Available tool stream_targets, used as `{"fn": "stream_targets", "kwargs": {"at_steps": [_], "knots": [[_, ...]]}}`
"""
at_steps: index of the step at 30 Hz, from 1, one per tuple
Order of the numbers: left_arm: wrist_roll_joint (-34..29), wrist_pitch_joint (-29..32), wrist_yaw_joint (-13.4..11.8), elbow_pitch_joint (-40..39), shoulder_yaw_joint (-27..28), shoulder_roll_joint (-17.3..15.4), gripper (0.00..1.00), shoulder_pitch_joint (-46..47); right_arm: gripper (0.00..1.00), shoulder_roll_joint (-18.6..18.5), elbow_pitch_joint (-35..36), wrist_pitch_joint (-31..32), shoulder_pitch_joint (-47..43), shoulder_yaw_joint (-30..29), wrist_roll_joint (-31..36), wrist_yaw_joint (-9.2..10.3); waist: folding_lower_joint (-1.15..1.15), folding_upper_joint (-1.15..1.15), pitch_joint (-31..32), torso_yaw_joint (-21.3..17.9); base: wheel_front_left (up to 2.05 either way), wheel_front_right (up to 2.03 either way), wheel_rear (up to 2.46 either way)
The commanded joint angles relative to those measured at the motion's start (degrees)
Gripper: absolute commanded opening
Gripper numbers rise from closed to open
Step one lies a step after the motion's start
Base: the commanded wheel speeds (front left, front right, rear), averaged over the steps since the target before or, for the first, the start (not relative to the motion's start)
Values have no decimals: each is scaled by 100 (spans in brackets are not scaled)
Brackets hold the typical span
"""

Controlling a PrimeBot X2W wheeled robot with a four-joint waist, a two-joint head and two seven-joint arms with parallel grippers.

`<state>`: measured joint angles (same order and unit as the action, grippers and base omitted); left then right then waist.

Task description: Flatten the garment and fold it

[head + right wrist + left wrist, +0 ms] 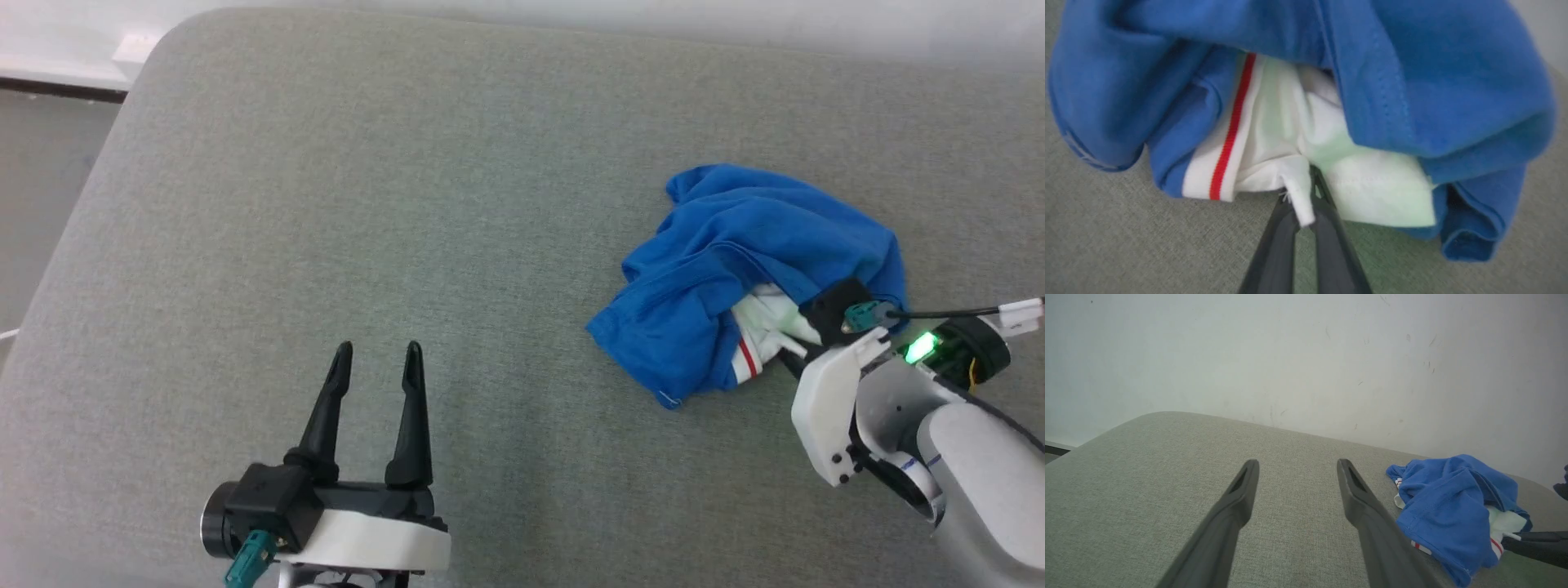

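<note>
garment (735, 269): crumpled blue jersey T-shirt heaped on right part of grey upholstered surface (408, 204), white red-striped trim showing at its near edge | right gripper (1306, 196): over surface's near right, fingers pinched onto a white fold of the garment | left gripper (380, 351): over surface's near left, fingers spread, holding nothing

Grey-green fabric surface (408, 204) w/ rounded corner, scuffed white wall (1290, 355) behind, dark baseboard (57, 88) & grey floor (37, 188) at left
</note>
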<state>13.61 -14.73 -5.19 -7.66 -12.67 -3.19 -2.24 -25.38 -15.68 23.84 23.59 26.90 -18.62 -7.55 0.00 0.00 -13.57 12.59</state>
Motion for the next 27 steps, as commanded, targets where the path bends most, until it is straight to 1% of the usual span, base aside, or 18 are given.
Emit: {"fn": "stream_targets", "kwargs": {"at_steps": [1,5,9,11,14,17,20,21,24,27], "knots": [[24,-27,-24,16,21,29,100,-1,0,-7,9,-81,123,-44,-29,6,0,0,88,-103,0,0,0],[-17,-27,-14,40,91,30,100,-57,0,35,305,-358,378,-195,-113,6,0,0,272,-356,0,0,0],[-63,-27,26,71,171,30,100,-141,0,24,713,-564,651,-552,-172,6,0,0,475,-626,0,0,0],[-79,-27,48,88,210,31,100,-198,0,-1,937,-612,682,-866,-183,6,0,0,565,-755,0,0,0],[-109,-27,90,103,253,31,100,-272,0,-48,1309,-568,477,-1570,-158,6,0,0,633,-915,0,0,0],[-139,-27,116,94,280,31,100,-305,0,-70,1674,-434,-109,-2403,-16,6,0,0,625,-1013,0,0,0],[-153,-27,137,88,279,31,100,-325,0,76,1888,-280,-1024,-3200,119,6,0,0,553,-1062,0,0,0],[-160,-27,145,95,264,31,100,-325,0,155,1922,-244,-1369,-3428,190,6,0,0,521,-1063,0,0,0],[-171,-27,172,121,224,31,100,-292,0,547,1891,-210,-2312,-4045,379,6,0,0,447,-1035,0,0,0],[-173,-27,174,152,214,31,100,-274,0,923,1734,-181,-2954,-4368,584,6,0,0,405,-1027,0,0,0]]}}
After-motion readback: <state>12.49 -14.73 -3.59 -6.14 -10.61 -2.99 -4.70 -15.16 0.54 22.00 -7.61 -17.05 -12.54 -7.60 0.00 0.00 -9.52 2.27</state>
